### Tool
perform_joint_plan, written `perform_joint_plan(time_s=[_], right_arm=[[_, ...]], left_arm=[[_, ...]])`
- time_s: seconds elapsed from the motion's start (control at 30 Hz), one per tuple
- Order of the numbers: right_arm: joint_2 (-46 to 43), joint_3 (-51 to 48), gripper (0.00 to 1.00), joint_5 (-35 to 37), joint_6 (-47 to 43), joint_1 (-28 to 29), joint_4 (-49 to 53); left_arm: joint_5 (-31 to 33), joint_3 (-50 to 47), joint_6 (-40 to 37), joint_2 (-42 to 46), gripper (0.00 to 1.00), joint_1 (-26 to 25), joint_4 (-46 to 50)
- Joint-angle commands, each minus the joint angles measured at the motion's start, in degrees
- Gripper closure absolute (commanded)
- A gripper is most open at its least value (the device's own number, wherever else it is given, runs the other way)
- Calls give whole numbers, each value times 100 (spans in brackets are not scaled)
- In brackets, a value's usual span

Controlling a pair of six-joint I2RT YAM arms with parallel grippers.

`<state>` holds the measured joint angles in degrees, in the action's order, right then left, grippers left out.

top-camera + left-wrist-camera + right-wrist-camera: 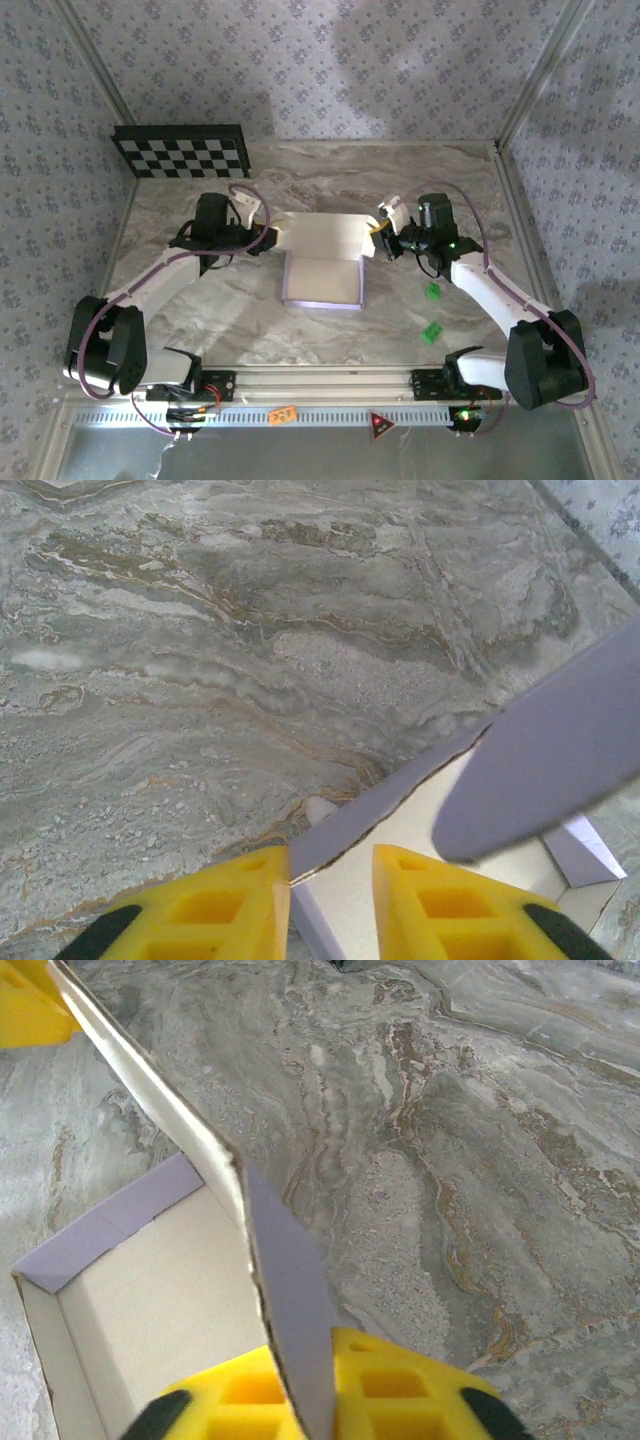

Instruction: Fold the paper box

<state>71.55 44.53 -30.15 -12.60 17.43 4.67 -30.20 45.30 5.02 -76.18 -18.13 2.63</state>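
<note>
The paper box [320, 262] lies in the middle of the marble table, pale lavender outside and white inside, with its back and side walls partly raised. At its left end my left gripper [268, 239] is open high above the corner wall [400, 792]. The outer finger [235, 900] is above that wall, while the inner one stands clear of it over the white floor. A rounded lavender flap [560, 750] hangs above. On the right end, my right gripper [382, 240] is shut on an upright side flap [285, 1280], and both yellow fingers [400, 1385] press against the card.
A black-and-white checkerboard panel [182, 150] leans at the back left. Two small green blocks [433, 291] [432, 331] lie on the table right of the box, near the right arm. Wallpapered walls and metal posts close in the table.
</note>
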Motion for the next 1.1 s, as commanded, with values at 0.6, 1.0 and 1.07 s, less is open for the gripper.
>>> perform_joint_plan(time_s=[0.6,1.0,1.07], right_arm=[[-11,219,100,1535,1042,887,-227],[206,395,100,4783,3287,2076,-762],[293,531,100,5252,3660,2220,-607]], left_arm=[[-203,232,94,184,85,-309,27],[264,311,495,78,95,-479,-405],[341,348,568,52,96,-530,-490]])
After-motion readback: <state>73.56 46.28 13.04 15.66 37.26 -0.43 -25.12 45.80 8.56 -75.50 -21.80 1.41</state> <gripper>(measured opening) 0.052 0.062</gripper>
